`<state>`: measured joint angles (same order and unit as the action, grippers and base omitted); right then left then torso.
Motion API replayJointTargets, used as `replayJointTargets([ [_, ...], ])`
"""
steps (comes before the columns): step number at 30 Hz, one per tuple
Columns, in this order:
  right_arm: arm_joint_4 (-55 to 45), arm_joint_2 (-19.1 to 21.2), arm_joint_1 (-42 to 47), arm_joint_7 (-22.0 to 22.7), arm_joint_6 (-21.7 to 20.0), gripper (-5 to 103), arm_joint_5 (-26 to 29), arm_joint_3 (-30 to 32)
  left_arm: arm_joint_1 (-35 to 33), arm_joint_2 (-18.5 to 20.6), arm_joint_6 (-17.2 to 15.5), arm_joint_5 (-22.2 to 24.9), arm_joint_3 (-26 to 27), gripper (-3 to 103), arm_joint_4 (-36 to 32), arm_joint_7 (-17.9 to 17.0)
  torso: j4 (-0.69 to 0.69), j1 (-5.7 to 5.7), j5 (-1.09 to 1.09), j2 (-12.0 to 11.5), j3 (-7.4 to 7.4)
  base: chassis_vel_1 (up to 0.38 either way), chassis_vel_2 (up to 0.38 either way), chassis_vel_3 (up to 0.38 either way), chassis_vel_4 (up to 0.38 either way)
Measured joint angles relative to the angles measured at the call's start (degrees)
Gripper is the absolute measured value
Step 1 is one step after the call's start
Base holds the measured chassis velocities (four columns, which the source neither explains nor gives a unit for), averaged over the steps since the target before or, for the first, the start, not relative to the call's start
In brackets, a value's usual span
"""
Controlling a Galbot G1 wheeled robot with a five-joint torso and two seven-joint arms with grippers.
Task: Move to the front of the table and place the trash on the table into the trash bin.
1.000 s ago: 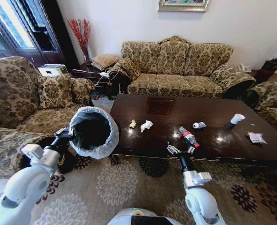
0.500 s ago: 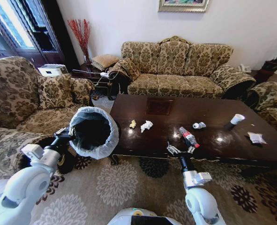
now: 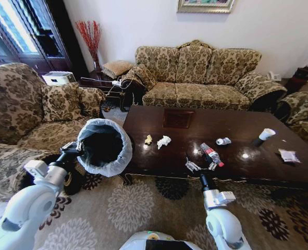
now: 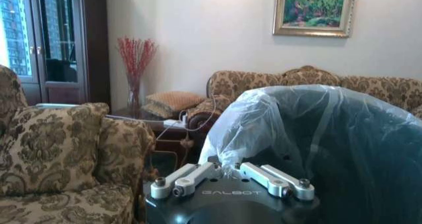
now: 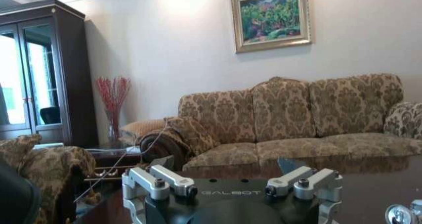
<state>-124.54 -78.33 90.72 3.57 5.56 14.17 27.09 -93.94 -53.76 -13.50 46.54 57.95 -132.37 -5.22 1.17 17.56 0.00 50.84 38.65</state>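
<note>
Translucent whitish plastic lines the trash bin [image 3: 104, 146], which the left gripper [image 3: 74, 148] holds up by its rim, jaws closed on the folded bag edge, just off the left end of the worktop [image 3: 279, 172]. In the left wrist view the bag [image 4: 264, 125] bulges right above the gripper [image 4: 231, 177], its fingers [image 4: 181, 179] drawn in on the plastic.

On the glossy dark brown wood, going rightward: a yellowish scrap [image 3: 148, 139], then a crumpled white tissue [image 3: 164, 141] just beside it, both in front of the carved inset square [image 3: 177, 118]. Next the clear bottle with red label [image 3: 211, 154] lies on its side near the front edge, with a small can [image 3: 223, 141] lying behind it. Farther right stands a white paper cup [image 3: 266, 135], and a clear wrapper [image 3: 288, 155] lies near the right end.

The right gripper [image 3: 201, 166] hovers at the front edge just before the bottle, jaws spread wide and empty; the right wrist view shows its fingers [image 5: 158, 179] well apart over the dark wood [image 5: 369, 184].
</note>
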Motion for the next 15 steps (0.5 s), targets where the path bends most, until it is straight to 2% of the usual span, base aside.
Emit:
replayJointTargets([
  [8,0.0,0.0,0.0,0.0,0.0,100,0.0,0.01,0.0,0.0,0.0,0.0,-0.01,3,-0.01,0.02,-0.01,0.01,0.01,0.0,0.0,0.023,0.033,-0.024,-0.047],
  [15,0.0,0.0,-0.01,0.0,0.0,100,0.0,0.0,0.0,0.0,0.0,0.0,0.0,3,-0.01,0.02,0.0,0.01,0.01,0.0,0.0,0.171,0.163,-0.139,-0.183],
])
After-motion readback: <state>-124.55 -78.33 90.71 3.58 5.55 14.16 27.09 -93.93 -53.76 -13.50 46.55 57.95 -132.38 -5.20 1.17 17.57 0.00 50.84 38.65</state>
